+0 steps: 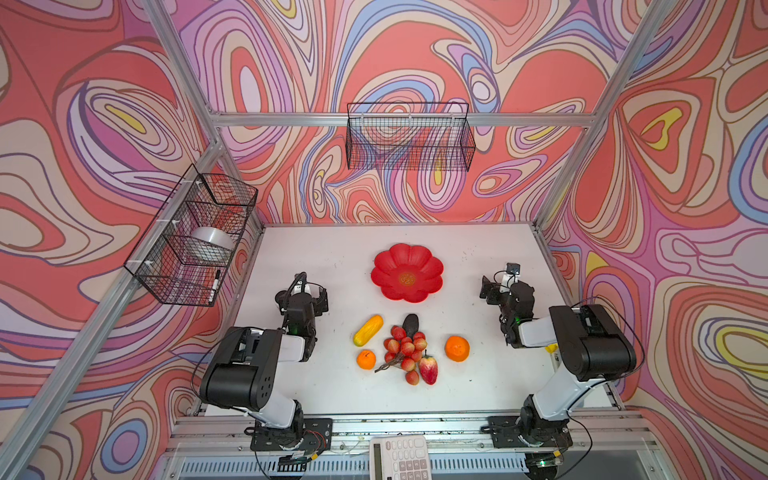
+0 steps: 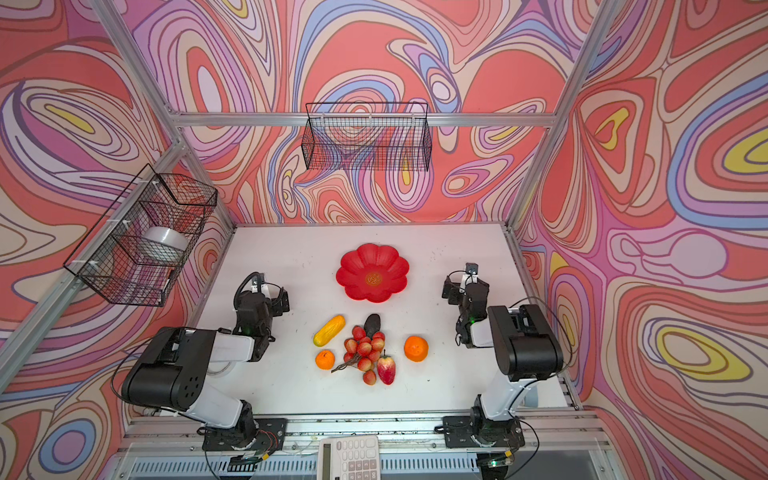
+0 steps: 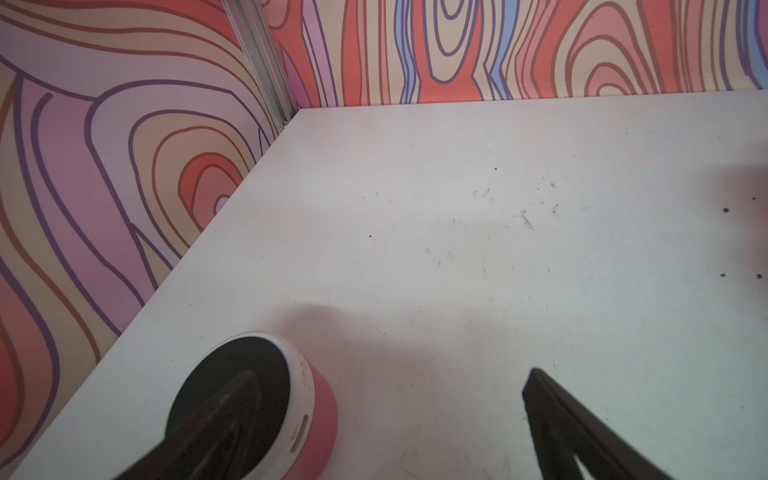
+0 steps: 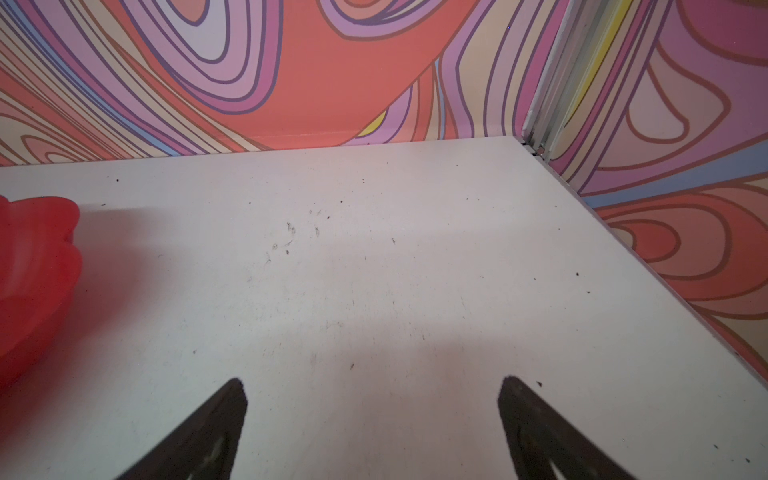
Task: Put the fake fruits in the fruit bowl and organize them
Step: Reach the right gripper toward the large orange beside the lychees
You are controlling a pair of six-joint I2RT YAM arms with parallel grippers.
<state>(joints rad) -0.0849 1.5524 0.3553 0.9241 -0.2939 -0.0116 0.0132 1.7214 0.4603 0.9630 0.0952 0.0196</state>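
scattered on the white desk [image 1: 332, 257], all outside the glossy red flower-shaped fruit bowl [image 1: 384, 266]: larger plastic orange [image 1: 457, 348], smaller orange [image 1: 366, 359], yellow-orange elongated fruit [image 1: 368, 330], dark brown-black oval fruit [image 1: 411, 324], red strawberry-like piece [image 1: 428, 369], red-pink berry cluster on brown stem [image 1: 405, 349]. likely light, hard, slick; best pinched across the middle, the cluster by its stem. left pincer [image 3: 390, 374] and right pincer [image 4: 372, 381] spread wide, empty.
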